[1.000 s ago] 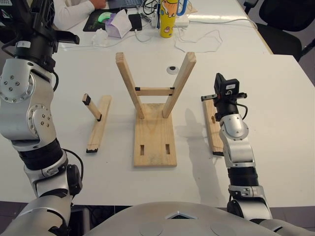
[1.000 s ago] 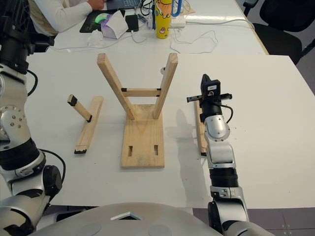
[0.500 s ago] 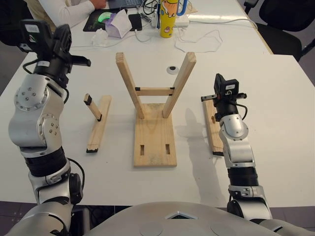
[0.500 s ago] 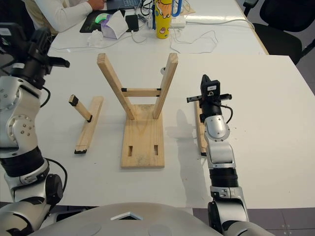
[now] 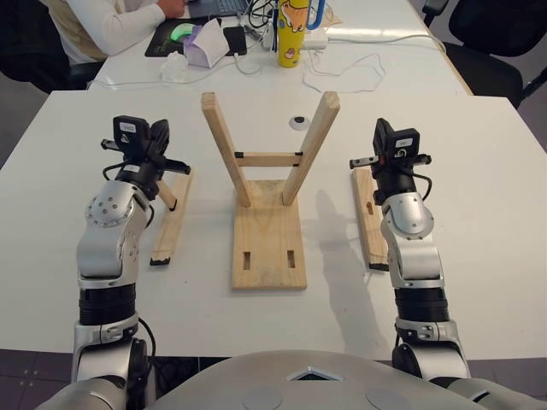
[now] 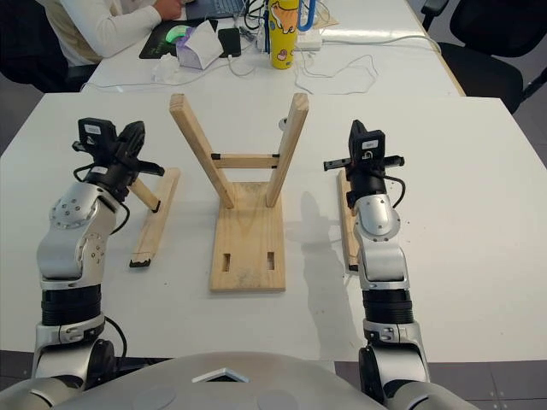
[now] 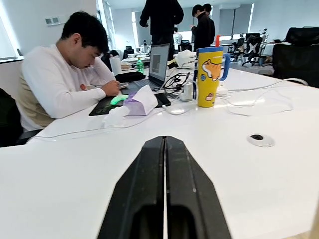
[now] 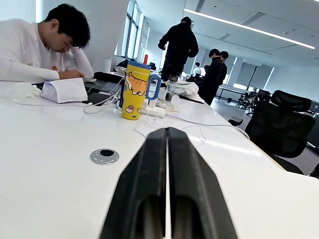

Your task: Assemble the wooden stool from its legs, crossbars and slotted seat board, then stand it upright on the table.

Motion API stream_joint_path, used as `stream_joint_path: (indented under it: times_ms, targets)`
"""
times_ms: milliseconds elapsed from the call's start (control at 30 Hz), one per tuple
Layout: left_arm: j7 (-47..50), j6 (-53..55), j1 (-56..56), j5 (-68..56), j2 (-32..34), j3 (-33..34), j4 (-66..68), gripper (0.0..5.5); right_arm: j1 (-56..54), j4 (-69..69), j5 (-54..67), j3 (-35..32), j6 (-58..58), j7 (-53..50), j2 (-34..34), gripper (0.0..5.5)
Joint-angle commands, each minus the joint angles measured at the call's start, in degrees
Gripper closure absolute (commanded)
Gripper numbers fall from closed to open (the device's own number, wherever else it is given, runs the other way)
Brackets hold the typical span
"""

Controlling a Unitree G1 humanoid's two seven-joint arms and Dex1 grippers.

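**Left arm just dropped in beside the seat board**

Left gripper [image 7: 164, 143] has swung down from way up high. It now hovers well above the table, left of the seat board [image 5: 267, 248], by the far end of the left loose leg [image 5: 171, 218]. Right gripper [image 8: 167, 132] barely budged, right of the seat board near the far end of the right loose leg [image 5: 365, 226]. None of the wood has shifted. My read: both arms now flank the board, ready for the second leg pair, so roughly halfway done.

Big to small:
- The surface [image 5: 479, 188] is white, smooth and matte.
- The seat board is a flat pale wood rectangle with visible grain. Its two small rectangular slots [image 5: 247, 259] at the near end are unfilled.
- At its far end two square-section legs [image 5: 224, 145] stand splayed outward, joined by a thin crossbar [image 5: 268, 159] with dark ends.
- The left loose leg is a flat plank with a dark-tipped stub [image 5: 162, 192] angling up.
- The left fingers [image 7: 189, 199] and right fingers [image 8: 199, 199] are black, smooth wedges, pressed together to a seam and holding nothing.
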Motion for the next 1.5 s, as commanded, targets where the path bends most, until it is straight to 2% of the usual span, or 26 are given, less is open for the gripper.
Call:
stream_joint_path:
  times_ms: [33,100,200,267,333,500,700,933,1133,1467,1500]
  targets:
    - [1.55,3.08,-1.9,0.01,1.41,3.55,1.14,5.49,0.52,-0.54,-0.29,-0.16,0.47,-0.54,0.53,5.5]
    - [2.28,2.21,-3.93,0.36,2.46,5.82,0.45,5.49,0.99,-0.69,-0.43,-0.1,0.34,-0.65,0.64,5.5]
    - [2.75,-0.55,-7.52,-2.23,4.72,13.2,2.44,5.49,1.73,-1.05,-0.65,0.01,0.2,-0.84,0.84,5.5]
    - [2.66,-0.1,-7.61,-3.36,7.18,18.23,8.88,5.19,2.07,-1.38,-0.8,0.01,0.28,-1.01,0.99,5.5]
    - [1.35,2.37,-4.89,-3.56,9.61,20.52,14.25,4.96,2.42,-1.52,-0.83,-0.15,0.28,-1.09,0.99,5.5]
    - [-9.97,13.07,8.1,-2.73,16.97,14.38,17.09,4.17,3.13,-2.0,-0.84,-0.44,0.44,-1.23,0.88,5.5]
    - [-22.81,22.5,17.03,-7.29,23.84,11.1,7.01,3.29,3.91,-2.49,-1.51,-0.63,0.02,-1.48,0.26,5.5]
    - [-25.69,25.99,17.86,-8.37,25.55,8.51,1.01,2.25,5.03,-2.92,-3.28,0.16,-1.23,-1.99,0.48,5.5]
    - [-22.91,30.0,16.54,-9.62,21.74,6.19,-2.93,1.35,5.16,-2.75,-5.14,1.38,-3.11,-2.03,0.12,5.5]
    - [-18.14,28.82,17.09,-5.49,17.6,-3.45,-3.13,1.34,5.44,-2.5,-6.34,2.12,-4.34,-2.14,0.83,5.5]
    - [-17.84,28.08,17.45,-4.61,17.74,-4.31,-2.84,1.51,5.41,-2.56,-6.41,2.19,-4.36,-2.07,0.83,5.5]
